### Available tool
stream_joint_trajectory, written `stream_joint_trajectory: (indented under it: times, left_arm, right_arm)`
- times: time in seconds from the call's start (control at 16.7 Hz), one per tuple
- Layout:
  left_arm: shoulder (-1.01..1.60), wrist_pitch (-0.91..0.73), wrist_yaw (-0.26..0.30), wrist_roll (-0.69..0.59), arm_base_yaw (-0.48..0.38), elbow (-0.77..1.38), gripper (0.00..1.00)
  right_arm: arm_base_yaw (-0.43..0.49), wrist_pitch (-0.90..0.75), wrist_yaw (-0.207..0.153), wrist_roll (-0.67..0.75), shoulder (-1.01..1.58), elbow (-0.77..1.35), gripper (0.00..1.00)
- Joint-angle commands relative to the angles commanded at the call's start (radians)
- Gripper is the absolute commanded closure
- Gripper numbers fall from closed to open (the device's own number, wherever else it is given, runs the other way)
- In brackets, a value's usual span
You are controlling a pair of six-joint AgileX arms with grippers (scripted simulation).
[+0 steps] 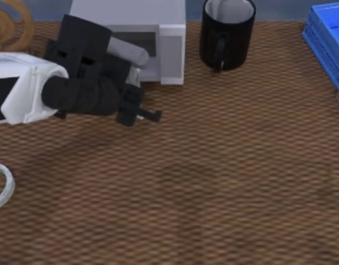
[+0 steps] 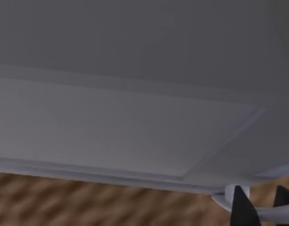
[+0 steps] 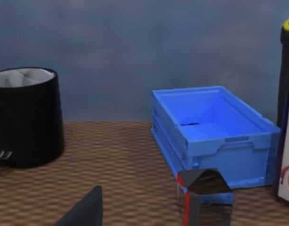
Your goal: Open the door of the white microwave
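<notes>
While at microwave [image 1: 137,34] front, left gripper [image 2: 260,207] fingers straddle door [image 2: 116,136] handle [image 2: 248,207], grip unconfirmed; right gripper state can't tell.

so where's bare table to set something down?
Free: the wide table stretch in front of the black mug, running right toward the blue crate. Crowded: the far left, where the left end effector works at the white microwave.
</notes>
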Motion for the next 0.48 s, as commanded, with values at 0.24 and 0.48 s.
stream_joint_trajectory:
  times: [0.24, 0.48]
  left_arm:
    - [-0.001, -0.003, 0.008, 0.011, 0.006, -0.008, 1.00]
    - [-0.001, -0.003, 0.008, 0.011, 0.006, -0.008, 1.00]
  right_arm:
    - [0.000, 0.000, 0.000, 0.000, 0.000, 0.000, 0.00]
    - [0.000, 0.000, 0.000, 0.000, 0.000, 0.000, 0.00]
